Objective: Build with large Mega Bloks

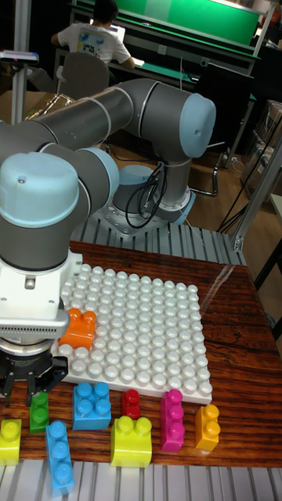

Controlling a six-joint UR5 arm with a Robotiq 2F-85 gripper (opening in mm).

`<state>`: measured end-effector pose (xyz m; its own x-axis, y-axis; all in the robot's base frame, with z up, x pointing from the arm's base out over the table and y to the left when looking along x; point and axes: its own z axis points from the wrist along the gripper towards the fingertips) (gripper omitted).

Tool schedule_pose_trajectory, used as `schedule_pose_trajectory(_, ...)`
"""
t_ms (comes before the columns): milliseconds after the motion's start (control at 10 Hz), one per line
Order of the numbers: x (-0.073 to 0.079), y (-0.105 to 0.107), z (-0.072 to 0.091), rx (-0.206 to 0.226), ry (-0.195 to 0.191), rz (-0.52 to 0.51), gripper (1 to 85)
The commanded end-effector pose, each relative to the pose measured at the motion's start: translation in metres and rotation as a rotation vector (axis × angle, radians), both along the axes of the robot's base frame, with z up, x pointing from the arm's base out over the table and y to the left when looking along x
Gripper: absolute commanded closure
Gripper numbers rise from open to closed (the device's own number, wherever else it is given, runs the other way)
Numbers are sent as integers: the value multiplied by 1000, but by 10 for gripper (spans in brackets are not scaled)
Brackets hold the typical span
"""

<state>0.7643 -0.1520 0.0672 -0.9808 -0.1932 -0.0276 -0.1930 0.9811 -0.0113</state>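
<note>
A white studded baseplate [145,329] lies on the wooden table. One orange Mega Blok [78,329] sits on the plate's left edge. My gripper [31,383] hangs at the lower left, just left of and in front of the orange block, directly above a small green block [39,412]. Its dark fingers [59,371] look spread apart, and I see nothing held between them. In front of the plate lie loose blocks: a blue square one [92,405], a long blue one [59,458], a red one [131,403], a magenta one [171,420] and an orange-yellow one [207,427].
Two lime-yellow blocks [131,442] [9,441] rest near the table's front edge. The arm's big grey and light-blue joints [39,196] fill the left side above the plate. The robot base [149,200] stands behind the table. A person sits at a desk far behind.
</note>
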Motion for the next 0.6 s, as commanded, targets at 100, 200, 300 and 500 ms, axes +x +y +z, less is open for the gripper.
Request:
schedule_pose_trajectory(100, 6, 5, 1, 13, -3, -17, 537)
schedule_pose_trajectory(200, 6, 9, 1, 31, 1, -37, 537)
schedule_pose_trajectory(300, 8, 6, 1, 19, -9, -37, 537)
schedule_pose_trajectory(500, 16, 11, 1, 41, -40, -75, 517)
